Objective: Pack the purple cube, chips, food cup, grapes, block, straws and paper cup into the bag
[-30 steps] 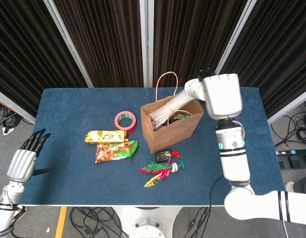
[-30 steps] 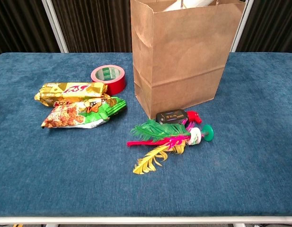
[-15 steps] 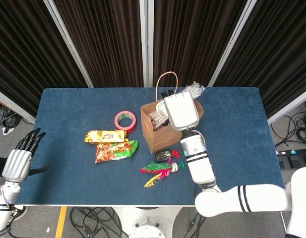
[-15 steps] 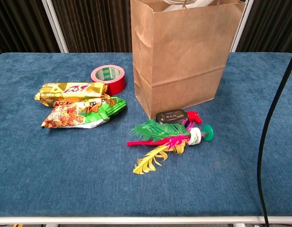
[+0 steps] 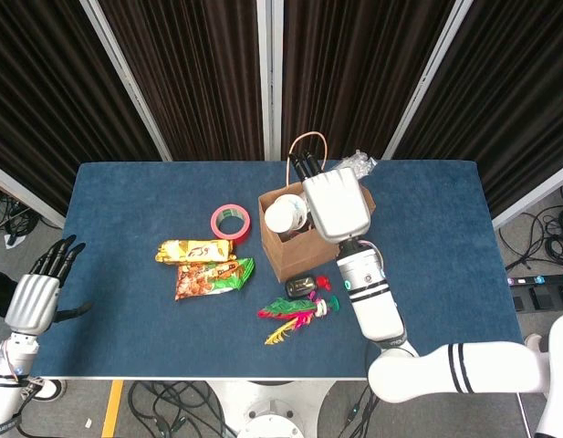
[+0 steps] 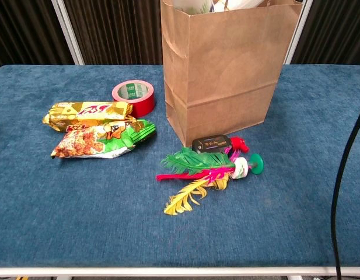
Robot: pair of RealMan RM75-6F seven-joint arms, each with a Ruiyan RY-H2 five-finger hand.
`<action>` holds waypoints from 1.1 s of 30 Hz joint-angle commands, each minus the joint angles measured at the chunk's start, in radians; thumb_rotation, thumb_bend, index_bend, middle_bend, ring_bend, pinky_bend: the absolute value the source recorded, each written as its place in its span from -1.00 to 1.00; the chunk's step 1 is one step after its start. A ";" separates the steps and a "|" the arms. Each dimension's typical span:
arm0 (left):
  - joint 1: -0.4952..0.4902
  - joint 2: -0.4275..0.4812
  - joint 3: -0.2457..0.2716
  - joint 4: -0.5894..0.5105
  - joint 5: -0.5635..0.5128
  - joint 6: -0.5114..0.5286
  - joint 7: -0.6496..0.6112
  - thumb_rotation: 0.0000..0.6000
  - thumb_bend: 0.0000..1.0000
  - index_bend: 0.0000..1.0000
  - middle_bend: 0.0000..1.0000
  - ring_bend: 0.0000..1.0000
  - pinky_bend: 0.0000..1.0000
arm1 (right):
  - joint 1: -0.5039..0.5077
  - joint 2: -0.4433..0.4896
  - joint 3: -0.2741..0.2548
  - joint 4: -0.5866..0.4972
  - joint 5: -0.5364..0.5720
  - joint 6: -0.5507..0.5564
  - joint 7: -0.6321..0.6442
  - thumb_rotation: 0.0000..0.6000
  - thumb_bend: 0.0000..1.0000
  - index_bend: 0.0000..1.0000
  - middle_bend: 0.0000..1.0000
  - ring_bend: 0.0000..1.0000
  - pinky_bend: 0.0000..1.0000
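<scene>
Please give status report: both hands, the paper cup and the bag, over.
Right hand over the bag, open, the paper cup beside it in the bag's mouth. Left hand open, off the table's left edge.

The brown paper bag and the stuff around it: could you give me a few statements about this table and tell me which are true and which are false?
1. The brown paper bag stands upright on the blue table. True.
2. The red roll of tape lies inside the bag. False: it sits on the table, left of the bag.
3. The right hand is over the bag's open top, beside a white paper cup. True.
4. The left hand holds a snack packet. False: it hangs empty, fingers spread, off the table's left edge.
5. The colourful feather toy lies in front of the bag. True.
6. The two snack packets lie right of the bag. False: they lie to its left.
</scene>
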 commanded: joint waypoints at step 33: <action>0.000 0.024 -0.008 -0.052 -0.007 0.002 0.049 1.00 -0.83 -0.77 -0.82 -0.93 -0.61 | -0.763 0.126 -0.445 0.304 -0.596 0.198 0.544 1.00 -1.00 -0.46 -0.44 0.64 0.74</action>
